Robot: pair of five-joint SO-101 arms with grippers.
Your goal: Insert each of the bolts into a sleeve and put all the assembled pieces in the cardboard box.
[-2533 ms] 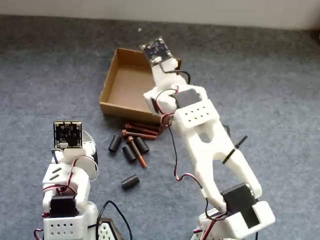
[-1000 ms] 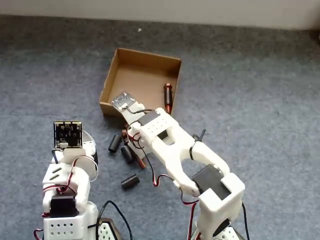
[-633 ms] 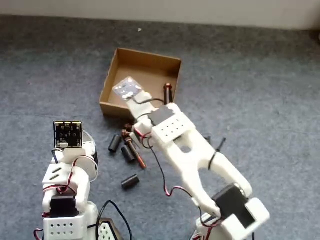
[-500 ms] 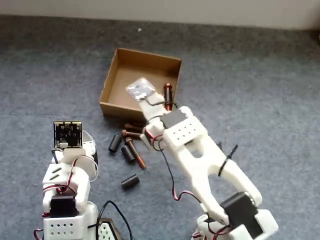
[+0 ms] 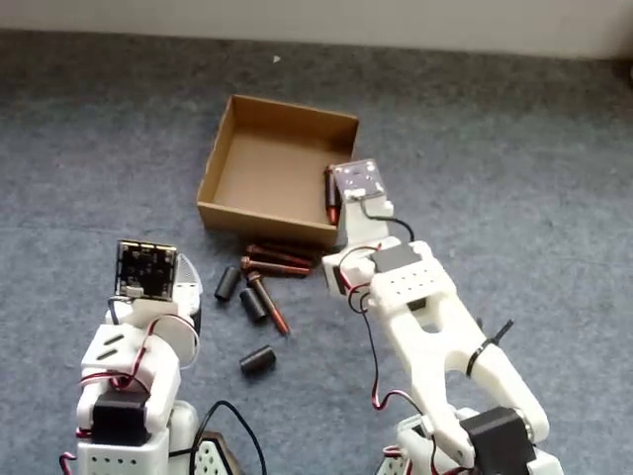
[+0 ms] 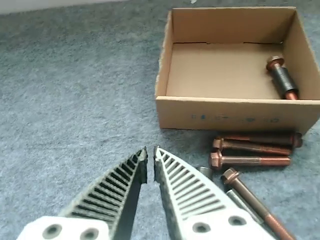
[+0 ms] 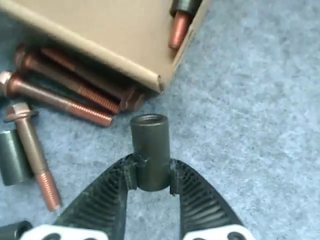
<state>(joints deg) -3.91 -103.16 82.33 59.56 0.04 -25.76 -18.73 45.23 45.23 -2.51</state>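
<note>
- Several loose bolts (image 6: 250,160) lie on the surface (image 6: 75,75) beside the cardboard box (image 6: 235,112).
- Right hand (image 7: 150,174) pinches a sleeve (image 7: 149,142) mid-body; rigid, smooth, probably slippery metal.
- Left hand (image 6: 150,156) hovers slightly open, empty.

Carpeted indoor rm, prob. office/lab: grey carpet (image 5: 514,148), pale wall edge (image 5: 396,18).

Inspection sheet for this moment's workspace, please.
Surface: grey carpet.
Job's things: cardboard box holds one assembled piece; four loose bolts and three loose sleeves lie on the carpet in front of it.
Clutter: nothing seen.
Grippers: right gripper shut on a sleeve; left gripper slightly open, empty.
Cables: red and black wires along both arms.
Surroundings: pale wall at the far edge.
</note>
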